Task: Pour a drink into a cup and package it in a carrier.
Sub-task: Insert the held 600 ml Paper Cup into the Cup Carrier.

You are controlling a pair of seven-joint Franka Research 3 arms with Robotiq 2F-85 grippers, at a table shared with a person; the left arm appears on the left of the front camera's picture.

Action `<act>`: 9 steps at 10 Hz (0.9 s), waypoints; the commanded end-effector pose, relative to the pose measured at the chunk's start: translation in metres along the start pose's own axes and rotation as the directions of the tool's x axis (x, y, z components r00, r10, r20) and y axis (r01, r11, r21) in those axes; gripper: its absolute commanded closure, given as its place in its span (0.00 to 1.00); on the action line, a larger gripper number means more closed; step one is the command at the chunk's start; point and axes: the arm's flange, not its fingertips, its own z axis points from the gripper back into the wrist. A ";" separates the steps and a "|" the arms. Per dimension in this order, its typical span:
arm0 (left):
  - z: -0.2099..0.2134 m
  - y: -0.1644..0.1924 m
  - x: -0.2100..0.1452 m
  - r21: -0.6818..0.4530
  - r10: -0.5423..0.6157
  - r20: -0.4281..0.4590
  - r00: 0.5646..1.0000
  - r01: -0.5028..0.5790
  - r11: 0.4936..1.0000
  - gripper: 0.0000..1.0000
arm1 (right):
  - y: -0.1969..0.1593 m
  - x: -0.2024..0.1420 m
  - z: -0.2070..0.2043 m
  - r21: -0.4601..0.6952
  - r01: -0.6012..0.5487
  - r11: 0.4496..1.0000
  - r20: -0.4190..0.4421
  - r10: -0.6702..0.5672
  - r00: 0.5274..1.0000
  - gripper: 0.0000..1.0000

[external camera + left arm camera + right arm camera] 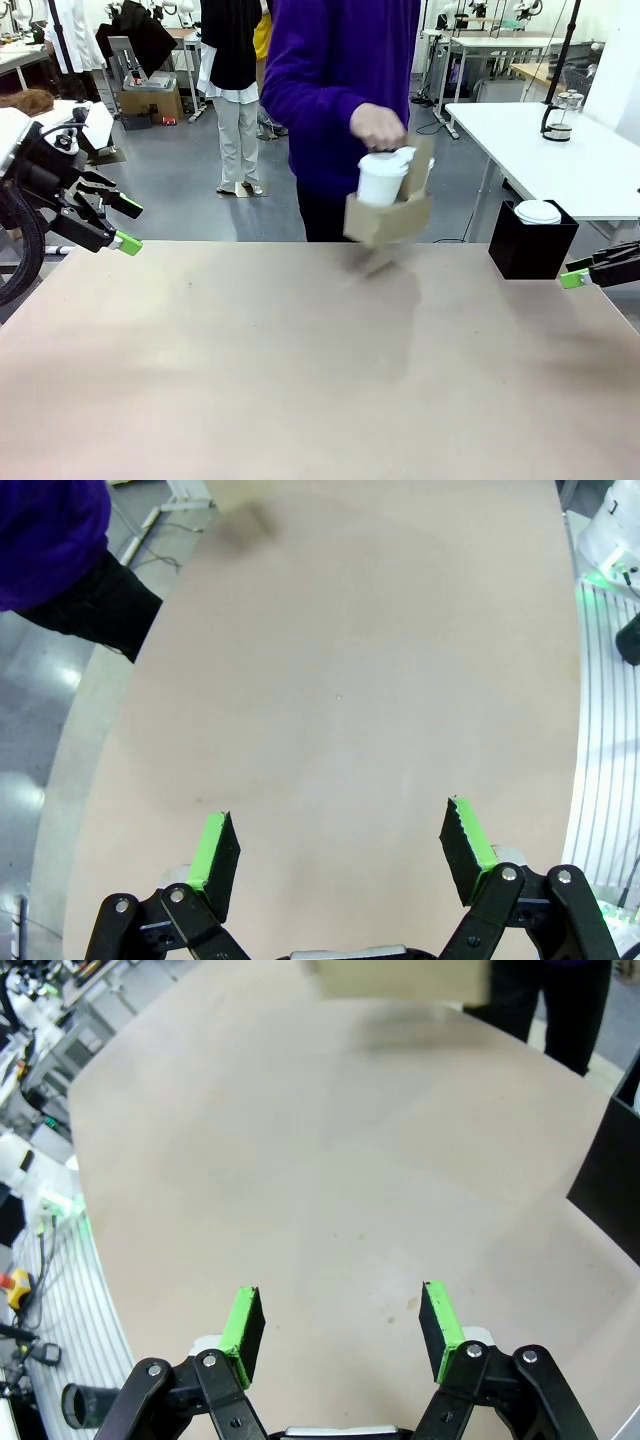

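While the person's hand (378,127) lifts the carrier (388,218) with the cup (380,180) above the table's (300,360) far edge, packaging looks done; your left hand (128,226) and right hand (340,1332) gape empty, so simply wait.

We see a table (250,380) topped in matt, smooth beige board. The carrier (388,218) looks like plain brown cardboard, dull; the cup (380,180) in it is matt white paper. The black box (530,245) seems matt. Gripper pads (215,848) look like ribbed green rubber on black plastic.
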 end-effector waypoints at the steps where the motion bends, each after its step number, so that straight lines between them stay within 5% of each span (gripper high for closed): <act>1: -0.001 0.001 0.000 -0.005 -0.005 0.016 1.000 0.005 1.000 0.00 | -0.001 0.001 0.001 0.015 0.003 1.000 0.002 -0.003 1.000 0.21; 9: -0.001 0.001 0.000 -0.005 -0.005 0.016 1.000 0.005 1.000 0.00 | -0.001 0.001 0.001 0.015 0.003 1.000 0.002 -0.003 1.000 0.21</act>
